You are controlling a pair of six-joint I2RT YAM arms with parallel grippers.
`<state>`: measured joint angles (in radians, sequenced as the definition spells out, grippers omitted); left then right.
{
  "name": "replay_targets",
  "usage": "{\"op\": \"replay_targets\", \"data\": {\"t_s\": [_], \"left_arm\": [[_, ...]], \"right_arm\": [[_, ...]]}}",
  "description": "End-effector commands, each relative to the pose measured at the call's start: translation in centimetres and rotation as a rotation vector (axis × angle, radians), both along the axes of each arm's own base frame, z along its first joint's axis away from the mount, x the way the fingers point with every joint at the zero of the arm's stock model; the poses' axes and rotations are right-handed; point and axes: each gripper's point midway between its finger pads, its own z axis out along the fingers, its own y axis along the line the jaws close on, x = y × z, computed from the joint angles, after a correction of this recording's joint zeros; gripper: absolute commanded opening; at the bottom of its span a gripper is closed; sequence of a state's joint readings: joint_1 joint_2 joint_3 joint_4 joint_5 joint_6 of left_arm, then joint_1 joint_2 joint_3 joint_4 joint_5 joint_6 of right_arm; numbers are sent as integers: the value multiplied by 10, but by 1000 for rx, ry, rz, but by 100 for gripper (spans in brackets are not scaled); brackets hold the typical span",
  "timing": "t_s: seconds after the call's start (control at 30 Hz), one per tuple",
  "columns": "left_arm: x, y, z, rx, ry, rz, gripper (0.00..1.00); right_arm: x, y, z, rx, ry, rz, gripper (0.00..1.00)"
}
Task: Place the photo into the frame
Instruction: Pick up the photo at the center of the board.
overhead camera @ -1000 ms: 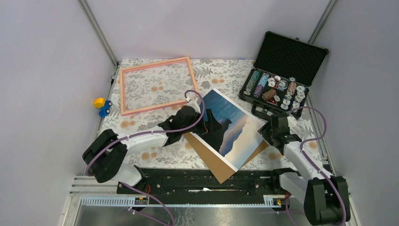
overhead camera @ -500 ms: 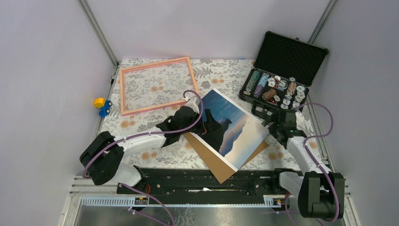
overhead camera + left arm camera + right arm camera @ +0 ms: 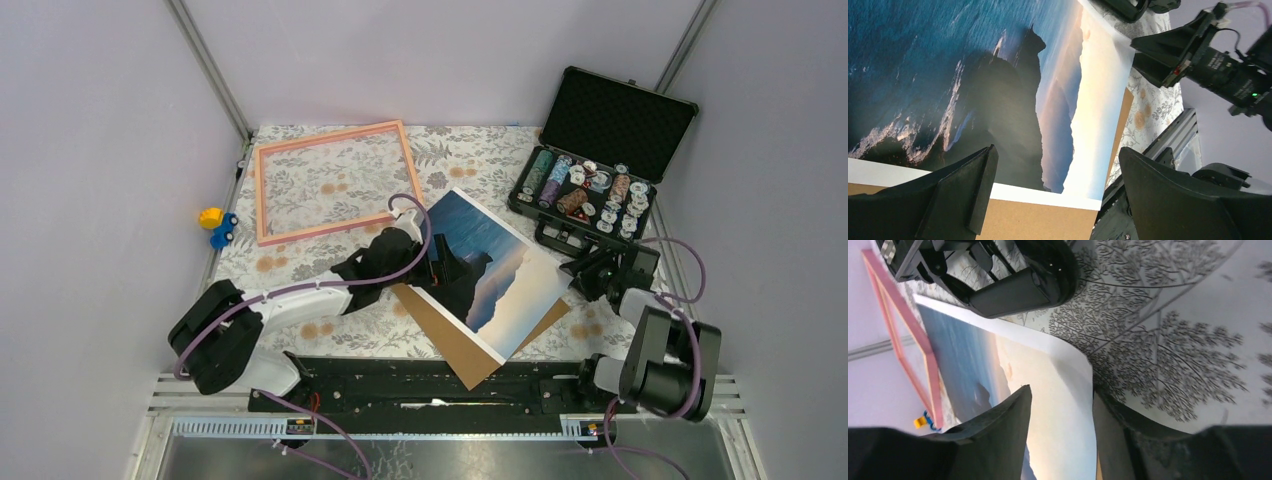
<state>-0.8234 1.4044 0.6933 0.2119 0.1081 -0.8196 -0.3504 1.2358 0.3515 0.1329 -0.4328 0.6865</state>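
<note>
The photo point(image 3: 490, 275) is left unmoved on the brown board point(image 3: 465, 352), close beside the frame point(image 3: 330, 135). The right gripper point(image 3: 1062, 430) has been brought around its curled right corner; whether it is pinched cannot be told. The left gripper point(image 3: 1057, 165) is held spread wide above it. Nothing is lifted yet.

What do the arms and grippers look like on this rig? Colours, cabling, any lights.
The left arm and right arm both have white links with bulky black joints. A lilac cable loops along each. The left gripper and right gripper have plain black wedge-shaped fingers. A small green light glows on the right wrist housing.
</note>
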Motion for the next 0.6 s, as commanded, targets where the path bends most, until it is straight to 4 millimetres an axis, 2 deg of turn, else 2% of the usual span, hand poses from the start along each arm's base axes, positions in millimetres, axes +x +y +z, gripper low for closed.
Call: {"op": "replay_targets", "data": {"t_s": [0.0,0.13,0.27,0.37,0.43,0.57], "left_arm": [[1,-2,29,-71,-62,-1,99],[2,0,34,-72,-68,10,99],[3,4,44,-78,-85,26,99],[5,5,55,-84,-100,37,99],[4,6,64,-93,-108,38,99],[6,14,79,-85,-127,68,99]], "right_arm": [[7,26,5,133,-87,134,52],[11,30,19,131,-158,182,43],[16,25,44,62,-220,200,17],[21,27,70,57,-275,225,2],[23,31,89,71,-314,250,0],[20,46,146,118,-449,318,0]]}}
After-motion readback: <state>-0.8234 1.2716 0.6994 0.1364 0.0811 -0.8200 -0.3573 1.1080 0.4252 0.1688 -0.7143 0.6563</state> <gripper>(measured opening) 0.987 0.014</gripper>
